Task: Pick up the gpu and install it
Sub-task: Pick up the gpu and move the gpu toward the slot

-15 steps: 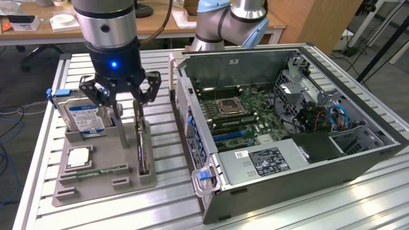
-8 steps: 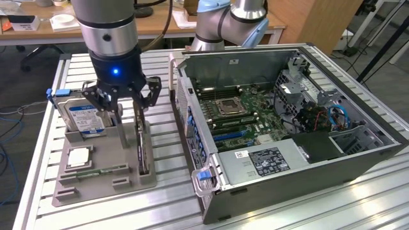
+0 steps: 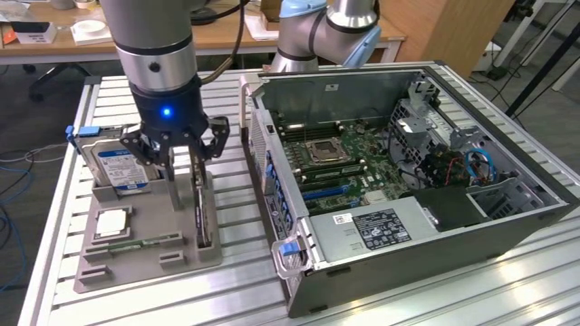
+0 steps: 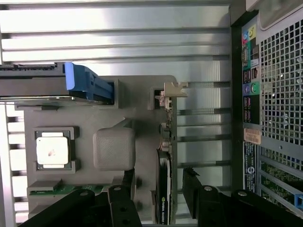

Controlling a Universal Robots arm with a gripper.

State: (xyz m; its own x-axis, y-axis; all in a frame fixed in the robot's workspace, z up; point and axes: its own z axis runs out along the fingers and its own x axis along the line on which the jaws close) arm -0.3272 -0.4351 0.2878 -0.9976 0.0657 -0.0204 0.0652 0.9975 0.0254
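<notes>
— Now, where is the gpu (image 3: 202, 217) to be found?
— It is seen standing on edge in a slot of the grey holder tray (image 3: 145, 263), along the side nearer the computer case (image 3: 408, 204). Its silvery bracket is turned towards the hard-drive end of the tray.
— And how is the gripper (image 4: 160, 182) set?
— The jaws are spread wide and nothing is grasped. It is held low over the tray, with one finger on each side of the card. Contact cannot be made out.
— What else is carried in the tray?
— A hard drive (image 3: 118, 163) with a blue-white label is stood upright, a processor (image 3: 111, 223) is laid flat, and a green memory stick (image 3: 145, 242) is set just beside it.
— And the case?
— It is laid on its side on the slatted aluminium table (image 3: 227, 292), opened, with the motherboard (image 3: 335, 159) exposed.
</notes>
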